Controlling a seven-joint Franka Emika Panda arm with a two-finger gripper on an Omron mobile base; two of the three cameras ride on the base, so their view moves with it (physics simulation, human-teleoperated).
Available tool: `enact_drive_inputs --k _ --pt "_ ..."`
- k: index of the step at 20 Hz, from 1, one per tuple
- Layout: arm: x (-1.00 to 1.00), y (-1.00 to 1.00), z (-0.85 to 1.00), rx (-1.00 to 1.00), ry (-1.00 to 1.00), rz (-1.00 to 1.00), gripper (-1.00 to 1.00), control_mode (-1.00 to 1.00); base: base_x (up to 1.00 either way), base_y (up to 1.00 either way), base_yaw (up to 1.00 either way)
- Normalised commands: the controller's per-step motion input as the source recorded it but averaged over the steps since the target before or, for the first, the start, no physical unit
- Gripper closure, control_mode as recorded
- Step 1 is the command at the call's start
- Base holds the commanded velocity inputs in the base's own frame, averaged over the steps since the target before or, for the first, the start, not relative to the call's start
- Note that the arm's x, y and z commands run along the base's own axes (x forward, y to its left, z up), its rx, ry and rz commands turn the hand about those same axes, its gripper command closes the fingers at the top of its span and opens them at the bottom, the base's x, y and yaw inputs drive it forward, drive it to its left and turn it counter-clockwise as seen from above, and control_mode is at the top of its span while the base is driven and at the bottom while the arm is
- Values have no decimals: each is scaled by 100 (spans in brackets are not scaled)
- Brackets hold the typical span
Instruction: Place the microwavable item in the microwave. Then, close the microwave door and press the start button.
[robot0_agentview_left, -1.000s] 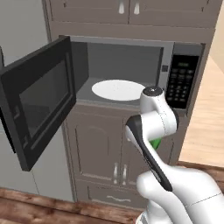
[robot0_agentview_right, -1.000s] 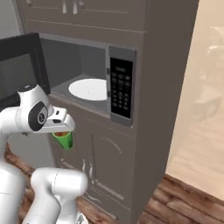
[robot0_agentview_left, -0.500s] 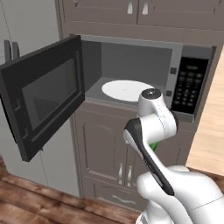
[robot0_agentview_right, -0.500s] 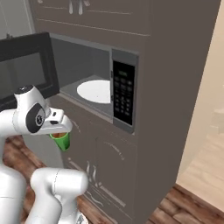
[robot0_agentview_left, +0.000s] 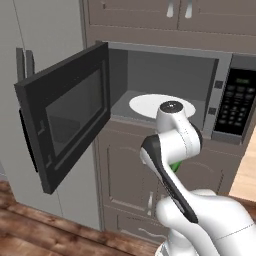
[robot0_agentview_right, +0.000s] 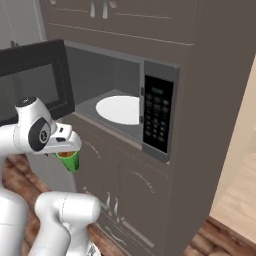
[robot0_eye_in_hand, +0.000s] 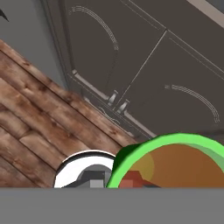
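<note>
Green cup (robot0_agentview_right: 68, 160): smooth plastic look, slight sheen, brown liquid inside glossy. Microwave (robot0_agentview_left: 165, 90) shell silver-grey, slightly metallic; inner walls smooth matt grey. Turntable plate (robot0_agentview_right: 120, 109) white, smooth, flat finish. Microwave door (robot0_agentview_left: 67, 115): black matt frame, dark glass window, faint reflections. Keypad panel (robot0_agentview_right: 158, 116) black, semi-gloss. Cabinet doors (robot0_eye_in_hand: 166, 83) grey-brown painted wood look, matt, carved trim. Floor (robot0_eye_in_hand: 39, 127) brown wood planks, visible grain, rough-looking. Robot arm (robot0_agentview_left: 175, 135) white glossy plastic, dark joints.
</note>
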Motion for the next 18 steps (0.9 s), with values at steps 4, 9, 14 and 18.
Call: enact_drive_inputs --k 4,9,14,18 --pt "0 0 0 0 0 0 100 100 45 2 0" --pt "0 0 0 0 0 0 100 100 11 0 0" --pt "0 0 0 0 0 0 100 100 0 0 0" --pt "0 0 0 0 0 0 100 100 0 0 0"
